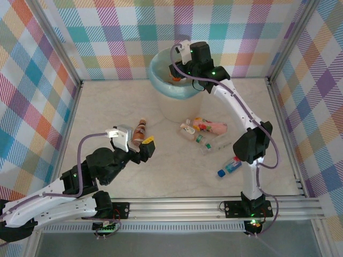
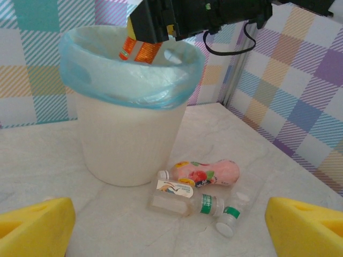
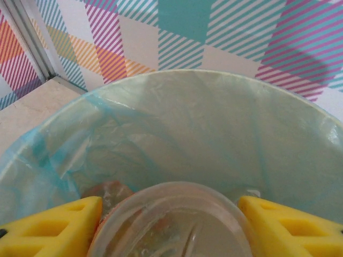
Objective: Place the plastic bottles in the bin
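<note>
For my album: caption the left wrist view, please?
Right gripper holds an orange-labelled bottle over the bin; a pink bottle lies beside it.

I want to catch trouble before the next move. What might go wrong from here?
1. The right gripper holds a bottle over the bin; dipping lower might snag the loose bag at the rim.
2. The pink bottle, clear bottle and others lie bunched beside the bin; the open left gripper, reaching for one, may set the rest rolling.
</note>
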Tool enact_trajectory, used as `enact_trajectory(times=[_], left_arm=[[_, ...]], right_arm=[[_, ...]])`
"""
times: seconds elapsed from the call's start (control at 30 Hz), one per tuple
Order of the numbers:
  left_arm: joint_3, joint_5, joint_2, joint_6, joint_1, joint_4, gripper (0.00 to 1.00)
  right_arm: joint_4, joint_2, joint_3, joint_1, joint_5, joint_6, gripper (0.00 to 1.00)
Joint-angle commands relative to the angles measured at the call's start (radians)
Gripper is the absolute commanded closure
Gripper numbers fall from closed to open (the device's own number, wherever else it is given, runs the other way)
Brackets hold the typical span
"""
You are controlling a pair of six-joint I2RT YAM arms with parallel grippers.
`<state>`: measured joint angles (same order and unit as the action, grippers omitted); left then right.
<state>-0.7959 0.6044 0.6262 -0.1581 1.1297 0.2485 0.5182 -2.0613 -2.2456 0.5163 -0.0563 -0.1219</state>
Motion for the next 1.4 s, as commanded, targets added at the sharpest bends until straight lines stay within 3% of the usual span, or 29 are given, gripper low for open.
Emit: enact_trajectory(times=[0.0, 0.63, 1.07, 1.37], left_arm=[[-0.024, 0.012, 0.0, -0.011, -0.007, 0.013, 0.08], [-0.026, 0.02, -0.001, -0.029, -0.007, 0.058, 0.08], [-0.029, 0.031, -0.012, -0.031, -0.007, 0.067, 0.08], [-0.023, 0.034, -0.026, -0.034, -0.007, 0.075, 0.08]], right_arm=[[0.118, -0.07, -0.045, 0.004, 0.07, -0.068, 0.45], [0.26, -0.237, -0.195, -0.01, 0.088, -0.126, 0.33], [0.182, -0.123, -0.201, -0.014, 0.172, -0.052, 0.18], [0.178, -0.074, -0.2, -0.018, 0.183, -0.015, 0.16]])
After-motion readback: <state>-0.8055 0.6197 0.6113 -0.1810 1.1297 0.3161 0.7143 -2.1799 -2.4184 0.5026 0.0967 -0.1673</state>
